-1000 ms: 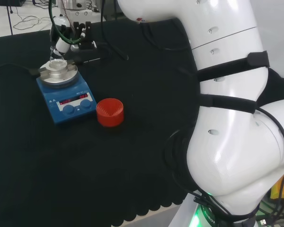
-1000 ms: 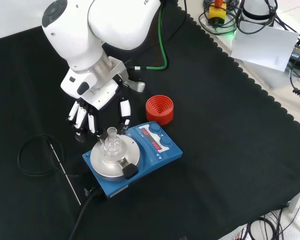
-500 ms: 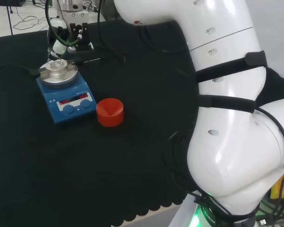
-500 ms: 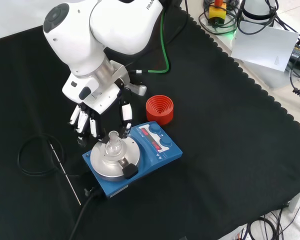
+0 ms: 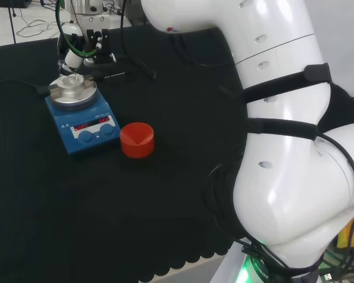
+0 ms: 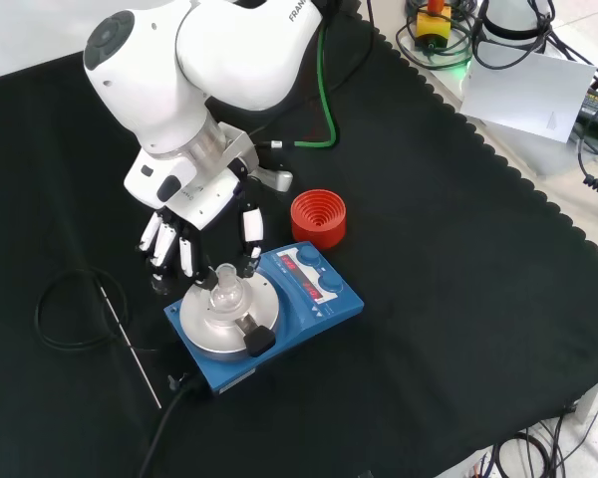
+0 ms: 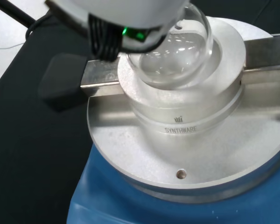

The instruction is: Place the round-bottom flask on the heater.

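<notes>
The clear round-bottom flask point(image 6: 224, 291) stands upright in the round metal block of the blue heater point(image 6: 314, 292), its neck pointing up. In the wrist view its bulb point(image 7: 176, 52) rests in the block's hollow point(image 7: 186, 119). The hand point(image 6: 192, 231) hangs just behind and above the flask in the front view, fingers straight and spread downward, holding the flask's neck between thumb and finger. Its thumb point(image 6: 249, 236) ends at the flask's neck. In the head view the hand point(image 5: 76, 52) hovers over the flask point(image 5: 69, 81) on the heater point(image 5: 82, 121).
A red ribbed ring stand point(image 6: 318, 218) sits on the cloth right beside the heater. A black cable loop point(image 6: 68, 311) and a thin metal rod point(image 6: 130, 339) lie left of the heater in the front view. The arm's big white links point(image 5: 283, 147) stand at the head view's right.
The hand has stayed about where it was. The flask stays put on the heater.
</notes>
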`<action>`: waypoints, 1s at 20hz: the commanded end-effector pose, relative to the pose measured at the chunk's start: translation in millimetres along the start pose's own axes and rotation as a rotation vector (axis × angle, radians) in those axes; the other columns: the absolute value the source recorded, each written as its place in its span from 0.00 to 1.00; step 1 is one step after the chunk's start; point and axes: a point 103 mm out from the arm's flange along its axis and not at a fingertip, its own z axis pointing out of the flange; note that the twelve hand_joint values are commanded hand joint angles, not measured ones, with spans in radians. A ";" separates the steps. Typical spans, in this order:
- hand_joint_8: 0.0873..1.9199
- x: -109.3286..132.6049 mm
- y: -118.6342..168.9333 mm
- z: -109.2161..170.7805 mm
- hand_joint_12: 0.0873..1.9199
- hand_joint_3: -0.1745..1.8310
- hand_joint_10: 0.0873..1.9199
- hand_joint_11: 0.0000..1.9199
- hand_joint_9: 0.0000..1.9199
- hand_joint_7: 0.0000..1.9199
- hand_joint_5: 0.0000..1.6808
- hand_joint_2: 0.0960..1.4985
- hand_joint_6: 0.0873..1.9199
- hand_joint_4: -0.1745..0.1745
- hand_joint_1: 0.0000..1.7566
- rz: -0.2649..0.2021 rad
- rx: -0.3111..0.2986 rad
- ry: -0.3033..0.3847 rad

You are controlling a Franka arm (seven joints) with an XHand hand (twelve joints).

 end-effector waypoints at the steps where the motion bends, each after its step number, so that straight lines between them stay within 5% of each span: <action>1: 0.31 1.1 -3.5 -3.0 0.69 0.41 0.29 0.12 0.27 0.14 0.50 0.37 0.39 0.42 0.57 -0.002 0.005 -0.008; 9: 0.30 -0.1 -22.6 -11.0 0.69 0.42 0.29 0.10 0.25 0.12 0.47 0.34 0.39 0.40 0.56 0.008 -0.010 -0.017; 20: 0.30 -8.3 -98.7 -38.9 0.70 0.42 0.30 0.10 0.25 0.11 0.47 0.34 0.39 0.38 0.56 0.079 -0.077 -0.021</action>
